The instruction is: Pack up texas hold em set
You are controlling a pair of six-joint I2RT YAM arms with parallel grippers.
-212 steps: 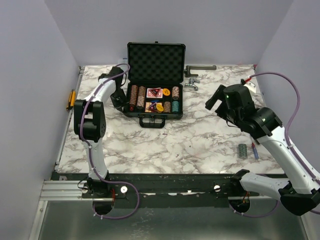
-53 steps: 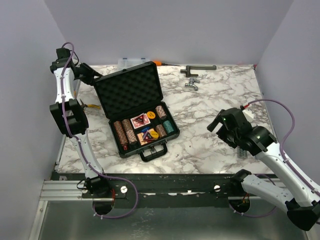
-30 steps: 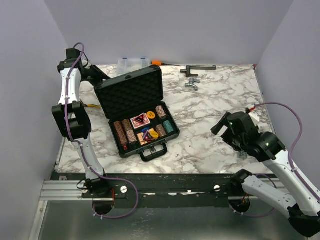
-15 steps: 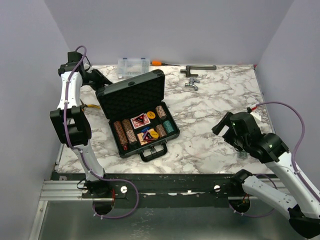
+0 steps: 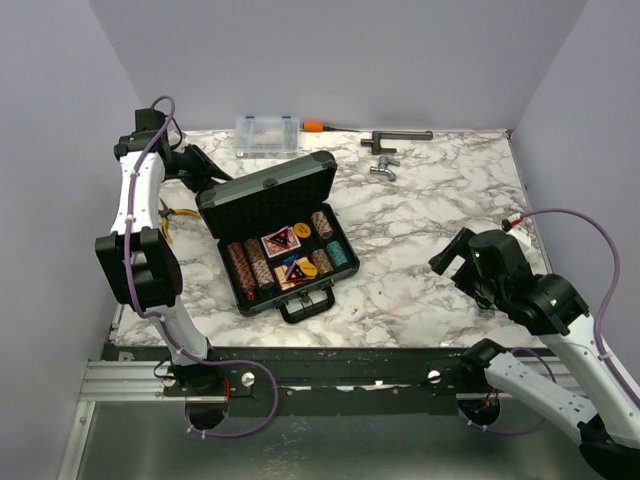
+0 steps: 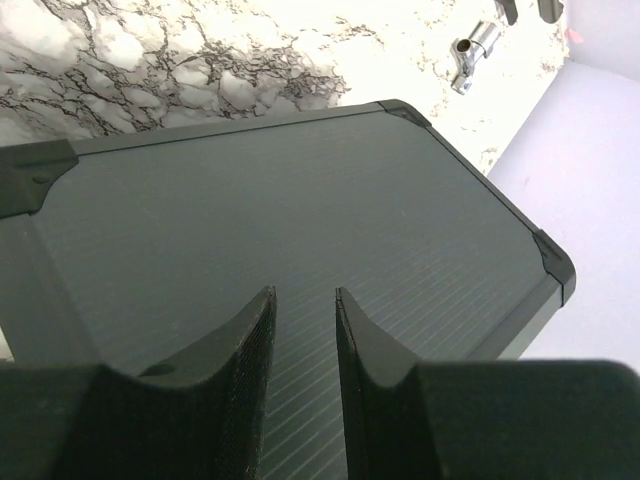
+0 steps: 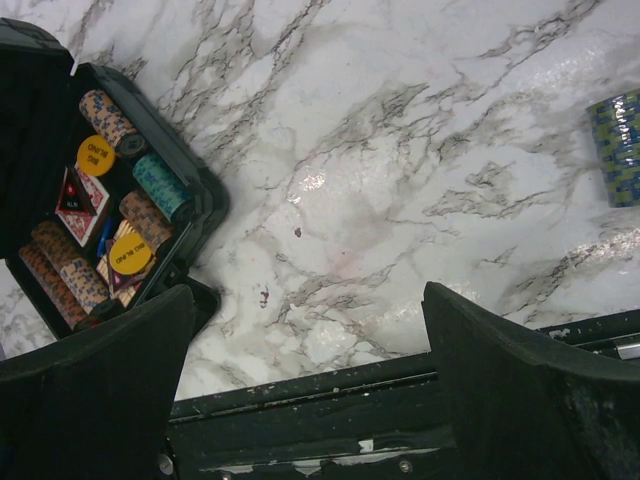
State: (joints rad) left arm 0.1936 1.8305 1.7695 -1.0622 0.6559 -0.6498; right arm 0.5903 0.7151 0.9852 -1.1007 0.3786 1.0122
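Case lid (image 5: 270, 195) lowered further | left gripper (image 6: 303, 295) narrowly parted, empty | right gripper (image 7: 308, 292) spread wide | yellow disc (image 7: 96, 155) print illegible

Far-left reach, left end effector (image 6: 305, 297) narrowly parted, right end effector (image 7: 308, 300) spread wide

Left gripper (image 6: 303, 300) has pushed the briefcase lid (image 5: 270, 195) lower, now half shut; right gripper (image 5: 450, 250) has drawn back.
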